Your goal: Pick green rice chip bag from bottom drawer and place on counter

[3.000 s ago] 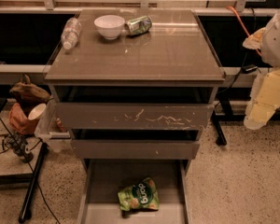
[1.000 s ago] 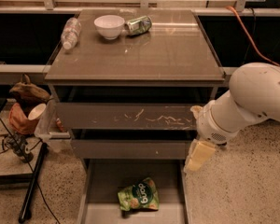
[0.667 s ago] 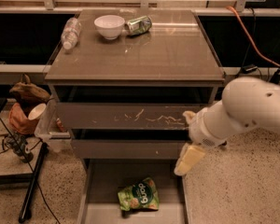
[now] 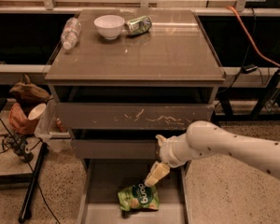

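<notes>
The green rice chip bag [image 4: 139, 197] lies flat on the floor of the open bottom drawer [image 4: 102, 185], near the middle, with its white "dang" logo facing up. My gripper [image 4: 155, 175] reaches in from the right on a white arm and hangs low over the drawer. Its cream tip is just above the bag's upper right corner. The counter [image 4: 149, 50] is the glossy grey-brown top of the cabinet, above and behind the gripper.
On the counter's back left are a white bowl [image 4: 108, 26], a green-and-silver can [image 4: 139, 25] and a lying plastic bottle [image 4: 71, 32]. Two drawers, the upper one with a scratched front [image 4: 135, 115], overhang the bottom one. Clutter and a black stand leg [image 4: 32, 185] are on the left. An orange cable [image 4: 252, 36] runs at the right.
My arm has swung from the cabinet's right side down and to the left, bringing the gripper over the bottom drawer, close above the bag. The bag has not moved.
</notes>
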